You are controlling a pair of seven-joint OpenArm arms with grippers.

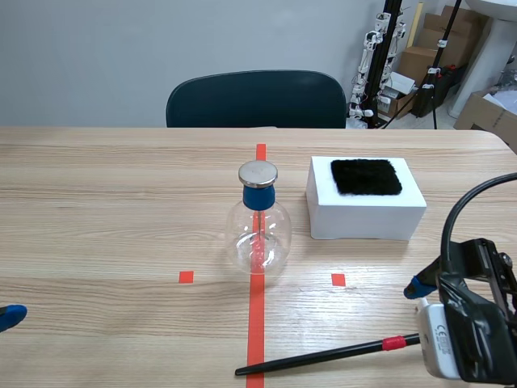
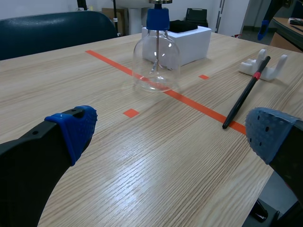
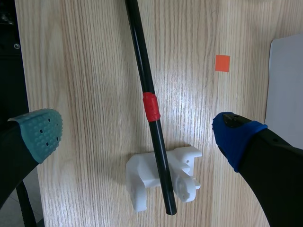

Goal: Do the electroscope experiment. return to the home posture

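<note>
Flask [image 1: 258, 234]: clear glass, blue collar [image 1: 259, 196], flat metal cap [image 1: 258, 172]. It stands upright on the table [image 1: 97, 210], mid-scene, on the long orange-red tape line. A thin stem hangs inside it.

White block [image 1: 365, 208]: just right of the flask and apart from it, with a black pad [image 1: 366, 176] lying on top.

Black rod [image 1: 323, 357]: lies at the near edge, right of centre, with its left tip at the tape line. It has a red band [image 1: 393, 343] near its right end. In the right wrist view that end rests across a small white stand [image 3: 161, 182].

Right end effector [image 3: 137, 132]: released. It is above the rod, with one finger on each side of it, and neither pad touches it.

Left end effector [image 2: 170, 135]: released, fingers wide apart, with nothing between them. It sits low at the near left edge, well apart from the flask. Only a blue fingertip [image 1: 10, 317] shows in the scene view.

A dark chair [image 1: 255, 99] stands at the far side of the table.
</note>
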